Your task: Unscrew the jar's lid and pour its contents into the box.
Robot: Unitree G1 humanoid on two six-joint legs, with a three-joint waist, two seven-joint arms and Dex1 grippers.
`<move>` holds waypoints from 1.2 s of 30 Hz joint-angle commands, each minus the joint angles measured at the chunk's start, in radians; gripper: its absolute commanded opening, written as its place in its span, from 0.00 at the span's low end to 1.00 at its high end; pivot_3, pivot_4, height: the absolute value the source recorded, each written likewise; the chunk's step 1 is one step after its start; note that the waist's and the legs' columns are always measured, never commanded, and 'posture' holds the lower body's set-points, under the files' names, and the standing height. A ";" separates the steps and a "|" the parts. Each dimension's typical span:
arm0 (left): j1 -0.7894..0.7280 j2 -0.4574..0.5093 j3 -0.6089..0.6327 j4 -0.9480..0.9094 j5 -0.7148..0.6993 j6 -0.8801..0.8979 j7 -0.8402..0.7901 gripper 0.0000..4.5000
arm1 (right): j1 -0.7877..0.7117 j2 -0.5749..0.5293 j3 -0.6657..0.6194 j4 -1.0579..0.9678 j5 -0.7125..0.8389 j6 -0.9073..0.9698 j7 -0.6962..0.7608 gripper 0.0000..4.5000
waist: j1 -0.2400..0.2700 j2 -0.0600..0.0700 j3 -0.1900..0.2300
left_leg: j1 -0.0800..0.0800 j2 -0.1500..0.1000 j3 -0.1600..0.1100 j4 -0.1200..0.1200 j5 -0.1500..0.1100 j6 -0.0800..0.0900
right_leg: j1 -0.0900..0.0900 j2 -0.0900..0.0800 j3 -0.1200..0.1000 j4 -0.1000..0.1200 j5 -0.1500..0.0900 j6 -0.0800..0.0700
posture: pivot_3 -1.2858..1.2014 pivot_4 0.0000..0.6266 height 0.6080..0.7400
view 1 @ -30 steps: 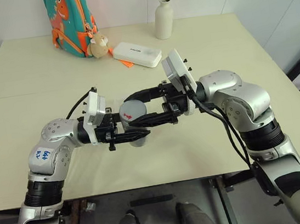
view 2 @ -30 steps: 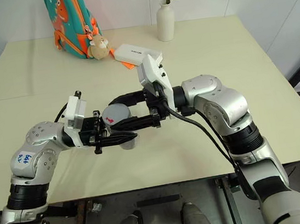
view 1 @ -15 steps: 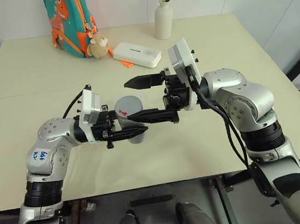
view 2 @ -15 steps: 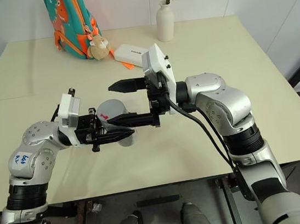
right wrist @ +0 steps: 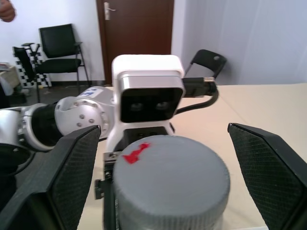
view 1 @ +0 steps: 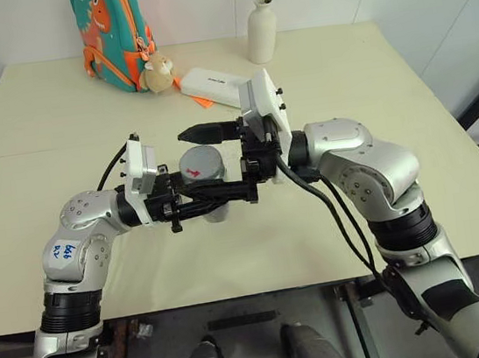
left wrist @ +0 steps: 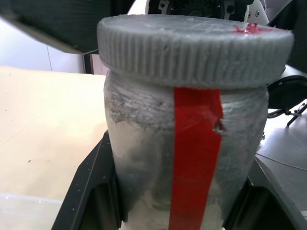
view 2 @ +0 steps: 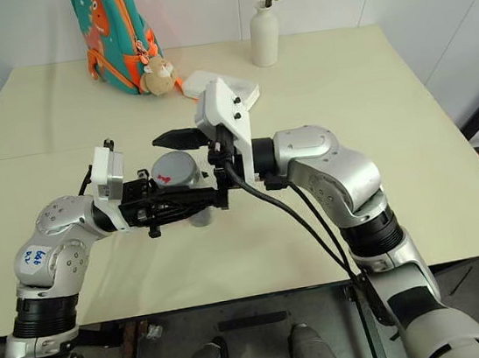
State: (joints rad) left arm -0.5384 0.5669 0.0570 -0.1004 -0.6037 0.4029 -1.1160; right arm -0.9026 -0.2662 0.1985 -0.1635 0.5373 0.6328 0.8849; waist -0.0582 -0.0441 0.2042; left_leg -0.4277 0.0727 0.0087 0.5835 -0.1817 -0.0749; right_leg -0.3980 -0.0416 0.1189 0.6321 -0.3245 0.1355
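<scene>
The jar (view 1: 210,202) is held off the table (view 1: 314,72) at the centre of the scene, clamped around its body by the left hand (view 1: 212,205) so that it cannot turn. The right hand (view 1: 211,161) is spread wide on either side of the lid (view 1: 200,162), gripping nothing, apparently placed for a twist. A backpack (view 1: 112,32), soft toy (view 1: 156,72), white case (view 1: 218,86) and vase (view 1: 261,30) are lined up along the far side, well apart, obstructing nothing.

An office-like room: pale table (view 1: 340,69), black chair (right wrist: 60,40) upper left, brown door (right wrist: 139,24), plain white walls.
</scene>
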 commanded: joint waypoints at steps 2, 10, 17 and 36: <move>-0.001 -0.004 0.000 -0.027 -0.004 -0.012 0.001 0.44 | -0.039 0.025 -0.020 0.023 -0.026 -0.042 -0.031 0.99 | 0.000 0.000 0.000 | 0.000 0.000 0.000 0.000 0.000 0.000 | 0.000 0.000 0.000 0.000 0.000 0.000 | 0.52 0.24 1.00; -0.005 -0.005 0.008 -0.034 -0.018 -0.013 0.001 0.44 | -0.031 -0.038 -0.066 0.059 -0.042 -0.093 0.013 0.99 | 0.001 0.000 0.000 | 0.000 0.000 0.000 0.000 0.000 0.000 | 0.000 0.000 0.000 0.000 0.000 0.000 | 0.52 0.24 1.00; 0.004 0.004 0.020 -0.027 -0.014 -0.024 0.001 0.44 | -0.018 -0.181 -0.120 0.119 -0.035 -0.119 0.088 0.99 | -0.001 0.000 0.000 | 0.000 0.000 0.000 0.000 0.000 0.000 | 0.000 0.000 0.000 0.000 0.000 0.000 | 0.52 0.24 1.00; 0.005 0.022 0.013 -0.018 0.004 -0.020 -0.006 0.44 | 0.010 -0.068 -0.082 -0.046 0.122 0.024 0.049 0.99 | -0.003 0.001 0.001 | 0.000 0.002 0.000 0.000 0.000 0.000 | 0.000 0.001 0.000 0.000 0.000 0.000 | 0.52 0.24 1.00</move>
State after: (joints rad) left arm -0.5324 0.5883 0.0699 -0.0788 -0.5941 0.3910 -1.1156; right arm -0.8730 -0.3524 0.1046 -0.1774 0.6650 0.6649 0.9572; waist -0.0609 -0.0426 0.2051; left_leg -0.4277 0.0743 0.0090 0.5837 -0.1821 -0.0750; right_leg -0.3982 -0.0401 0.1189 0.6322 -0.3249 0.1351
